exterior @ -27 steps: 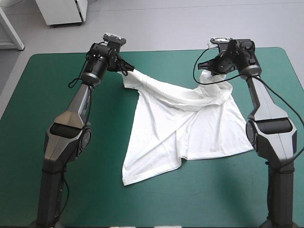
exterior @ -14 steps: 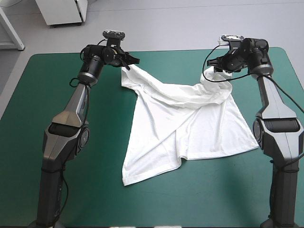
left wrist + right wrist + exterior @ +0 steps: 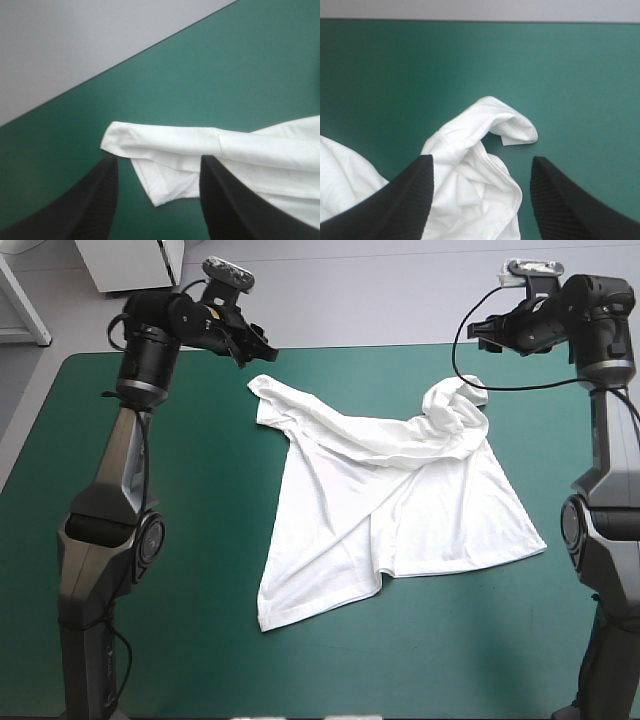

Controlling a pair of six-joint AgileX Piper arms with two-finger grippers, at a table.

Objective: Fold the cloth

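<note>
L gripper (image 3: 157, 159) & R gripper (image 3: 481, 158) both hung w/ fingers wide apart, empty, above table's (image 3: 480, 640) far side; T-shirt (image 3: 400, 510) lay mid-table, spread, far edge bunched.

Two dark grey arms, black end effectors.
Left arm (image 3: 115, 470) and right arm (image 3: 605, 460): angular graphite shells, round black joint housings. Left end effector (image 3: 157, 159) and right end effector (image 3: 482, 159): broad curved fins; fingers (image 3: 555, 200) finely ribbed on the inner face.

both arms stand raised, wrists angled inward; left gripper (image 3: 258, 348) fingers spread apart, empty; right gripper (image 3: 482, 332) fingers spread apart, empty
</note>
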